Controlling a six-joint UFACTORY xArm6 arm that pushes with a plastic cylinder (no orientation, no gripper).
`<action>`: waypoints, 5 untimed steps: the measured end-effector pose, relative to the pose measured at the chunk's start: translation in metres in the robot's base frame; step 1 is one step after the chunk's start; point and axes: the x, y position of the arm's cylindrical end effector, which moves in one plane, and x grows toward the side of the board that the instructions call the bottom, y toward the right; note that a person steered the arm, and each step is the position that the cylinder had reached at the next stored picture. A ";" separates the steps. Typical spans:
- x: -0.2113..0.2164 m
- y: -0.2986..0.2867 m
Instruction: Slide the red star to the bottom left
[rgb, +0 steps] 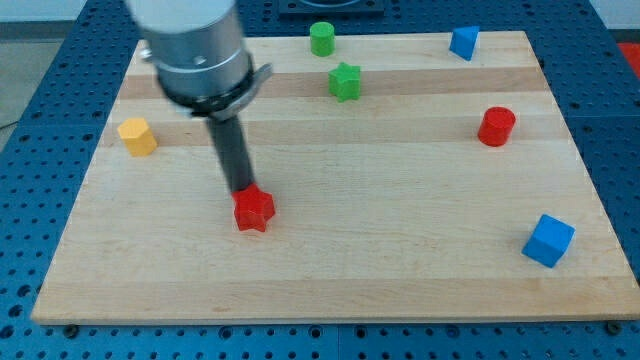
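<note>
Pressing my tip (243, 190) against red star's (254, 210) top-left edge, mid-board w/ yellow block (137, 137) at view's left. Bare rod, no jaws; nothing clamped.

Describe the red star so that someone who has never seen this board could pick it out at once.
Start at the wooden board and look at its half on the view's left, a little below the middle. There the dark rod comes down, and my tip meets the top edge of the red star. The only other red block, the red cylinder, is round and sits far off at the view's right.
</note>
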 end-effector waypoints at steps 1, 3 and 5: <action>-0.002 0.043; 0.055 -0.033; 0.046 -0.087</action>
